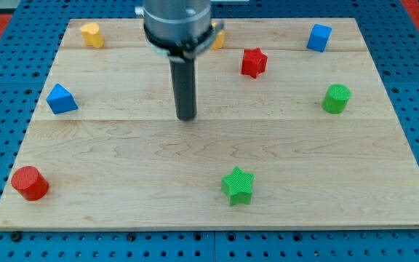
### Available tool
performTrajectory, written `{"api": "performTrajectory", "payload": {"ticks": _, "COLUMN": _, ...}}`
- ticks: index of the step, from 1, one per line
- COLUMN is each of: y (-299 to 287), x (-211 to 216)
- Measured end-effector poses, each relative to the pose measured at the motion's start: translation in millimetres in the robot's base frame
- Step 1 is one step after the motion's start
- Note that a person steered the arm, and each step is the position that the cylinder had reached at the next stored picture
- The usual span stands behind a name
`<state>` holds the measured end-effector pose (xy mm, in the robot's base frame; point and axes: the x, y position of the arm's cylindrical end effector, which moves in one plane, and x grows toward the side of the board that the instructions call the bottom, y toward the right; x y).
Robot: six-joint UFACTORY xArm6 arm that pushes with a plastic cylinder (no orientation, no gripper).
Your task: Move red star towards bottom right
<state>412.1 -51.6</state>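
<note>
The red star (253,62) lies on the wooden board (122,182) near the view's top, right of centre. My tip (186,116) rests on the board near its middle, to the lower left of the red star and well apart from it. No block touches the tip.
A blue cube (318,37) sits at the top right, a green cylinder (336,98) at the right. A green star (238,185) lies at the bottom centre, a red cylinder (30,183) at the bottom left. A blue triangular block (61,99) is at the left. A yellow block (91,34) is at the top left. Another yellow block (218,38) is partly hidden behind the arm.
</note>
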Motion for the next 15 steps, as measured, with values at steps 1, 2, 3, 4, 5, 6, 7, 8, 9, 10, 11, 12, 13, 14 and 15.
{"api": "performTrajectory", "payload": {"ticks": 1, "y": -28, "x": -54}}
{"api": "performTrajectory", "payload": {"ticks": 2, "y": -19, "x": -100}}
{"api": "performTrajectory", "payload": {"ticks": 3, "y": 21, "x": -129}}
{"api": "performTrajectory", "payload": {"ticks": 4, "y": 61, "x": -140}}
{"api": "performTrajectory", "payload": {"ticks": 5, "y": 113, "x": -123}}
{"api": "performTrajectory", "payload": {"ticks": 6, "y": 138, "x": -79}}
{"api": "performTrajectory", "payload": {"ticks": 7, "y": 141, "x": -70}}
{"api": "performTrajectory", "payload": {"ticks": 8, "y": 136, "x": -108}}
{"api": "performTrajectory", "payload": {"ticks": 9, "y": 174, "x": -113}}
{"api": "performTrajectory", "payload": {"ticks": 10, "y": 202, "x": -86}}
{"api": "performTrajectory", "payload": {"ticks": 11, "y": 175, "x": -57}}
{"api": "performTrajectory", "payload": {"ticks": 12, "y": 139, "x": -36}}
{"api": "performTrajectory", "payload": {"ticks": 13, "y": 136, "x": -40}}
{"api": "performTrajectory", "payload": {"ticks": 14, "y": 106, "x": -56}}
{"api": "performTrajectory", "payload": {"ticks": 15, "y": 78, "x": -28}}
